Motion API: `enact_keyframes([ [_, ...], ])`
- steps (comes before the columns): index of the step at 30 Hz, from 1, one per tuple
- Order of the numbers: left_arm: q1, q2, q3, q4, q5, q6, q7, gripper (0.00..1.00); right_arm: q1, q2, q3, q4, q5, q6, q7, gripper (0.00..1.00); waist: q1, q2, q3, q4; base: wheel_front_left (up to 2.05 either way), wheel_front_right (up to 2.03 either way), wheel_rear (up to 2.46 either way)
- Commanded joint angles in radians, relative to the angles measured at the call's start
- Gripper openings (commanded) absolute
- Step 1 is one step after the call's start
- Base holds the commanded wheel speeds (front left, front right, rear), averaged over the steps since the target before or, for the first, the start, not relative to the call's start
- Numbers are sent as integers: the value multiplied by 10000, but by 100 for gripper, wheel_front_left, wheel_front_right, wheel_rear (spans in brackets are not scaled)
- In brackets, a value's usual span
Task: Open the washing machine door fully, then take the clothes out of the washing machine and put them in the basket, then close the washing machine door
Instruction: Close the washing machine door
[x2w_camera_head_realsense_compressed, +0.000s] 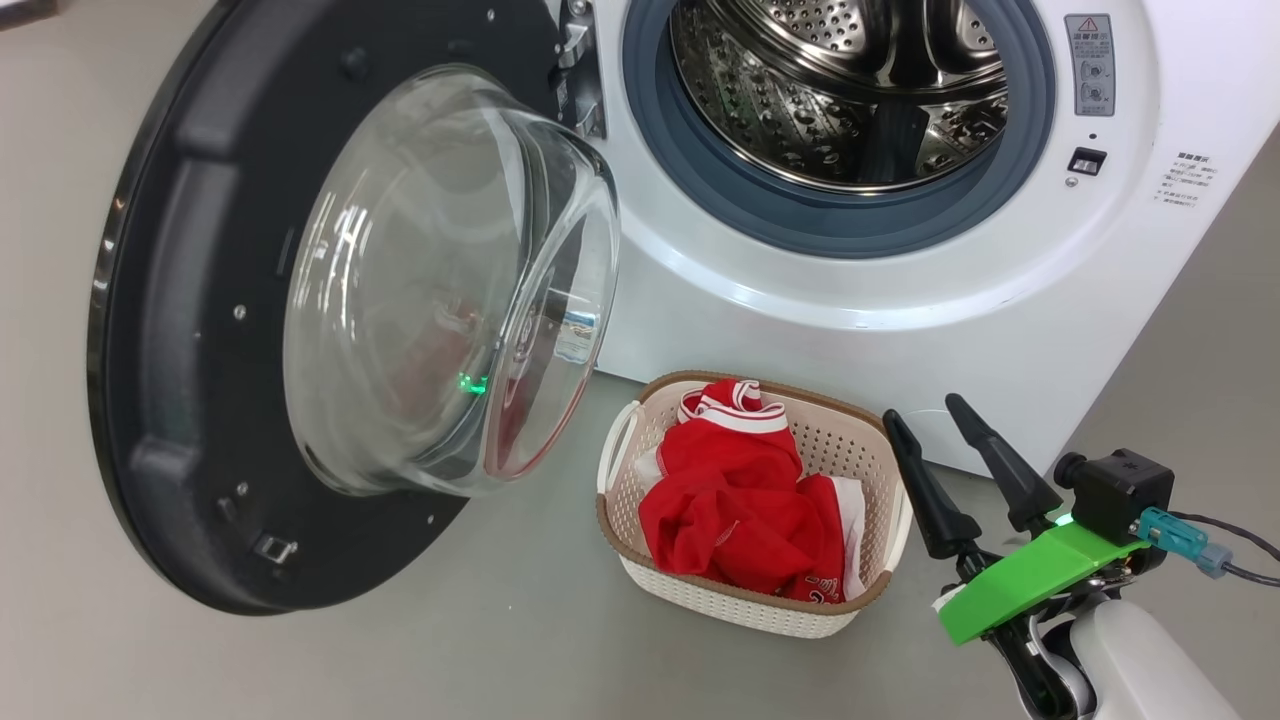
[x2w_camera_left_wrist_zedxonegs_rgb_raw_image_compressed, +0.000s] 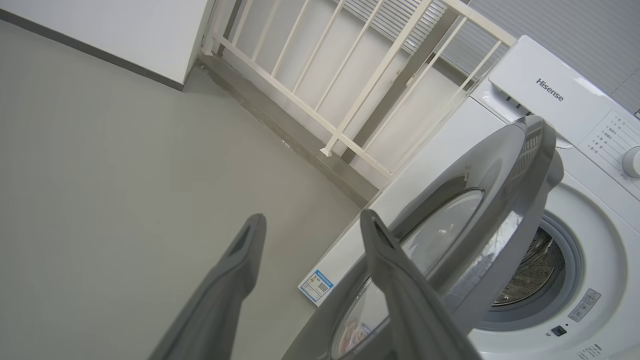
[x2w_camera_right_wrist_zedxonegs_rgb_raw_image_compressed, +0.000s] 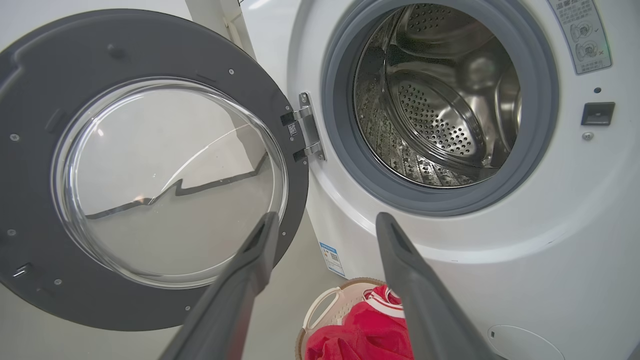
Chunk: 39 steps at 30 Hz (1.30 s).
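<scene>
The washing machine door (x2w_camera_head_realsense_compressed: 190, 300) stands swung wide to the left, its glass bowl (x2w_camera_head_realsense_compressed: 440, 280) bulging toward me. The washing machine (x2w_camera_head_realsense_compressed: 880, 290) shows a bare steel drum (x2w_camera_right_wrist_zedxonegs_rgb_raw_image_compressed: 440, 100) with no cloth in sight. The red clothes (x2w_camera_head_realsense_compressed: 740, 500) with white trim lie heaped in the basket (x2w_camera_head_realsense_compressed: 625, 540) on the floor below the opening. My right gripper (x2w_camera_head_realsense_compressed: 922, 408) hangs open just right of the basket, with nothing between its fingers. My left gripper (x2w_camera_left_wrist_zedxonegs_rgb_raw_image_compressed: 312, 217) is open and empty on the door's outer side (x2w_camera_left_wrist_zedxonegs_rgb_raw_image_compressed: 475, 225). Its right finger (x2w_camera_left_wrist_zedxonegs_rgb_raw_image_compressed: 395, 280) overlaps the door rim; contact cannot be told.
A white railing (x2w_camera_left_wrist_zedxonegs_rgb_raw_image_compressed: 345, 100) and a low step run behind the machine on its left. Grey floor (x2w_camera_head_realsense_compressed: 450, 650) spreads around the basket and under the door. A blue label (x2w_camera_right_wrist_zedxonegs_rgb_raw_image_compressed: 331, 257) sits on the machine's lower front.
</scene>
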Motion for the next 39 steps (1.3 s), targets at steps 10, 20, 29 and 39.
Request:
enact_keyframes([
  [10, 1142, -469, 107, -832, 2014, 209, -2395, 100, 29, -116, 180, -373, -49, 16, -119, 100, 0, 0, 14, 106, 0, 0, 0],
  [20, 1798, -1206, -232, -1316, 3062, 596, -3752, 100, 24, -123, 123, -498, -107, 16, -119, 100, 0, 0, 110, 144, 0, 0, 0],
  [29, 2251, -1370, -739, -1352, 4468, 982, -4830, 100, 84, -121, 58, -634, -152, 16, -119, 100, 0, 0, 202, 168, 0, 0, 0],
  [39, 2355, -1726, -942, -1087, 4787, 1162, -5253, 100, 145, -174, 0, -685, -208, 16, -119, 100, 0, 0, 280, 293, 0, 0, 0],
])
